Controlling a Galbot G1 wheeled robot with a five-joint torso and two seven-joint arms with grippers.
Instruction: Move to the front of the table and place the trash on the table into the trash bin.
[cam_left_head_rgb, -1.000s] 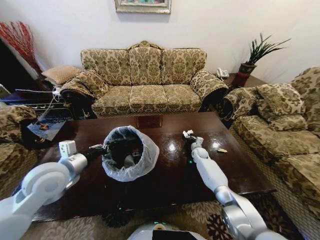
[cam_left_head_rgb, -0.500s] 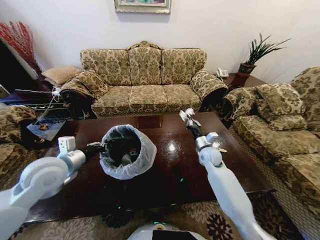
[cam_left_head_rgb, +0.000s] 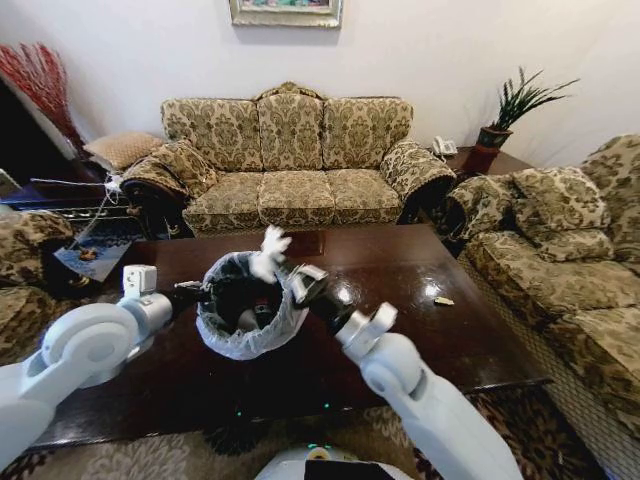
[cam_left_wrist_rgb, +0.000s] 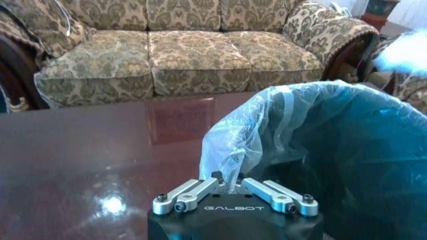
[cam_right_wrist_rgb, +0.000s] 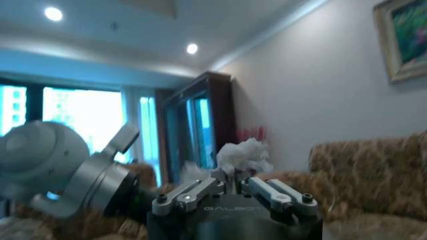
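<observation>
Right pincer (cam_left_head_rgb: 272, 250) letting go of paper wad (cam_left_head_rgb: 270, 241) over the far rim of trash bin (cam_left_head_rgb: 232, 340); left pincer (cam_left_head_rgb: 200, 293) grips its bag.

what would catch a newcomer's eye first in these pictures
The right gripper is letting go of a crumpled white paper wad above the far rim of the round black trash bin with the whitish plastic bag, which stands on the glossy dark brown wooden table. The left gripper is clamped on the bin's bag at its left rim.

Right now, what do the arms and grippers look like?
Both arms have glossy white-grey rounded shells with bulbous joints. Left gripper and right gripper: black body with white GALBOT lettering, silver linkage bars fastened by dark screws. No loose cables visible.
</observation>
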